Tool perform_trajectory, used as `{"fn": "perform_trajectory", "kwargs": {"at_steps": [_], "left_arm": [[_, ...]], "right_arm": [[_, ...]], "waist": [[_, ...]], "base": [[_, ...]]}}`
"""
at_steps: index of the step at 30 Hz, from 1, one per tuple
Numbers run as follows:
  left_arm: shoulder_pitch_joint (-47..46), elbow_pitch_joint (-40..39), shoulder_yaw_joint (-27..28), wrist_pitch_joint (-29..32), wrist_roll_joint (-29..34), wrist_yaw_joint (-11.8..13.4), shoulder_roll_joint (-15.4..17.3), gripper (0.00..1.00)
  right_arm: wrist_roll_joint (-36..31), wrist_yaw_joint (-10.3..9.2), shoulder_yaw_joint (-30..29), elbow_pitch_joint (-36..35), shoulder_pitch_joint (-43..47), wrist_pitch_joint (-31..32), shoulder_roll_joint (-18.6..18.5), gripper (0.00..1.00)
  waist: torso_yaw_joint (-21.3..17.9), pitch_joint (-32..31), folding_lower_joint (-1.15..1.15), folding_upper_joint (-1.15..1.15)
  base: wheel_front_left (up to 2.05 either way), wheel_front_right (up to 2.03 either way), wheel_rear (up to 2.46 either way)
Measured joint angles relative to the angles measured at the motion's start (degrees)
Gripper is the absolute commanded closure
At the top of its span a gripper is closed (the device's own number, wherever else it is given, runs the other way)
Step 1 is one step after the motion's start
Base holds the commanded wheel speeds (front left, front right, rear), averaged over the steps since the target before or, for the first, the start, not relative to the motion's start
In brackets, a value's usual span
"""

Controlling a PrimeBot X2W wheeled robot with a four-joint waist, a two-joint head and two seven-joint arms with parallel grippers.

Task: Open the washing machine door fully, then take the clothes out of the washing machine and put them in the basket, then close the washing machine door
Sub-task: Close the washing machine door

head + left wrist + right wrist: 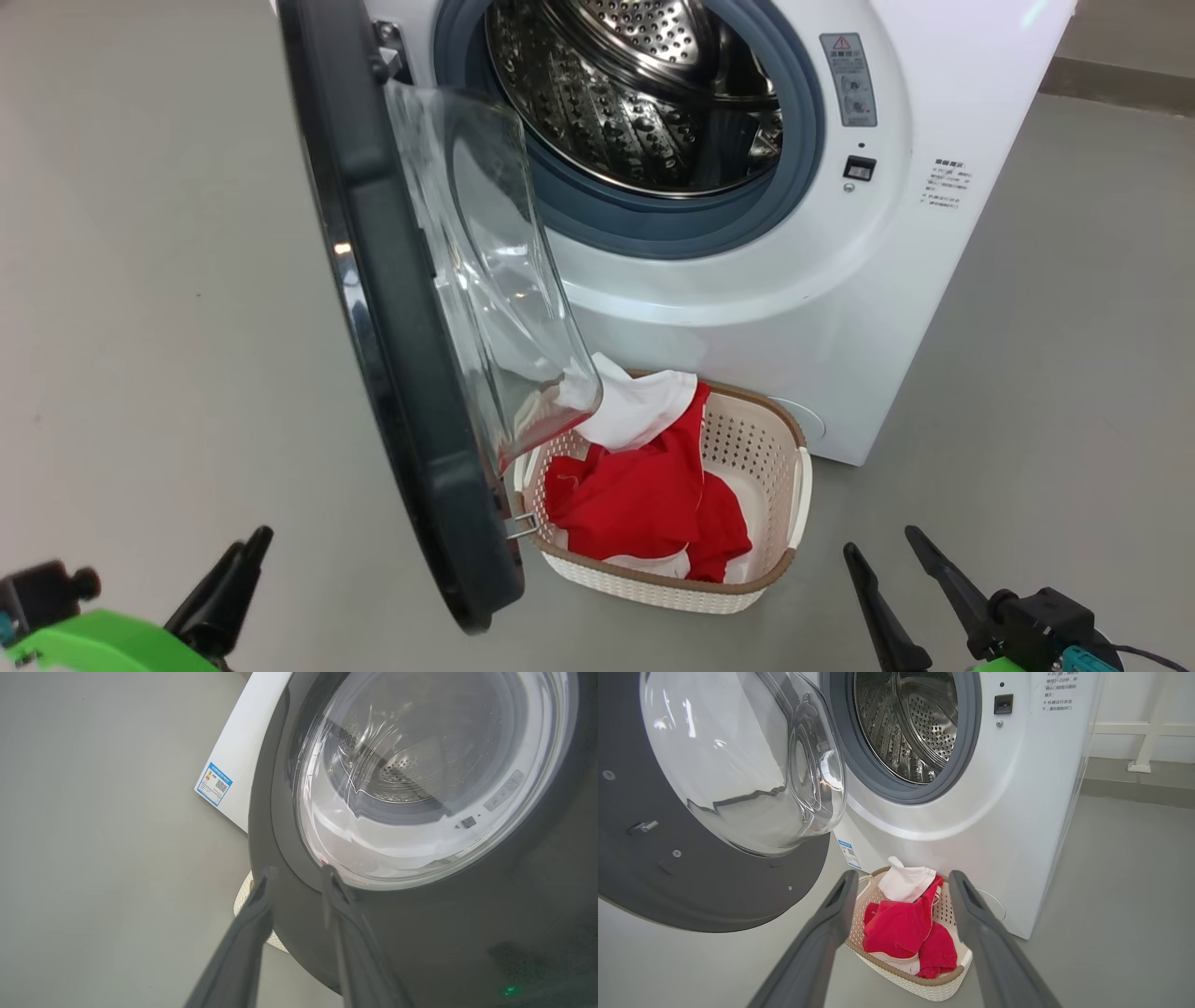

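Right now the left hand [296, 873] is hovering low with its fingers parted, a clear gap between them, pinching nothing. Its tips are pointing at the outer face of the door [401, 373], by the black rim under the glass; in the head view it is sitting apart from the door's lower edge. The right hand [882, 551] is hanging on the other side, fingers spread wide, gripping nothing and aiming toward the basket [653, 586]. The door is standing swung out from the washing machine [747, 308], its glass bowl bulging inward and overhanging the basket's left end. The basket is sitting on the floor [140, 280], just in front of the machine and below the round opening. The clothes [635, 504] are lying bunched inside the basket, red fabric piled low with a white piece sticking up at the back. The steel drum [616, 93] is showing through the opening.
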Motion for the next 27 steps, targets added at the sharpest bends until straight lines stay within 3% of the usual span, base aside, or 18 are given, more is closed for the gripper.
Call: {"fn": "perform_trajectory", "kwargs": {"at_steps": [11,17,27], "left_arm": [[4.8,5.1,-0.8,-11.7,1.7,0.0,-3.7,0.0],[7.2,6.6,2.2,-13.6,5.8,0.0,-6.1,0.0],[12.1,0.3,17.3,-13.6,31.9,0.0,-14.3,0.0]], "right_arm": [[0.0,0.0,-0.9,0.0,0.0,0.0,-0.9,0.0],[0.0,0.0,-1.4,0.0,0.1,0.0,-0.9,0.0],[0.0,0.0,-1.8,0.0,0.1,0.0,-0.9,0.0]], "waist": [[0.1,0.7,0.0,0.0],[-0.1,0.3,0.0,0.0],[-0.5,-0.3,0.0,0.0]], "base": [[0.0,0.0,0.0],[0.0,0.0,0.0],[0.0,0.0,0.0]]}}
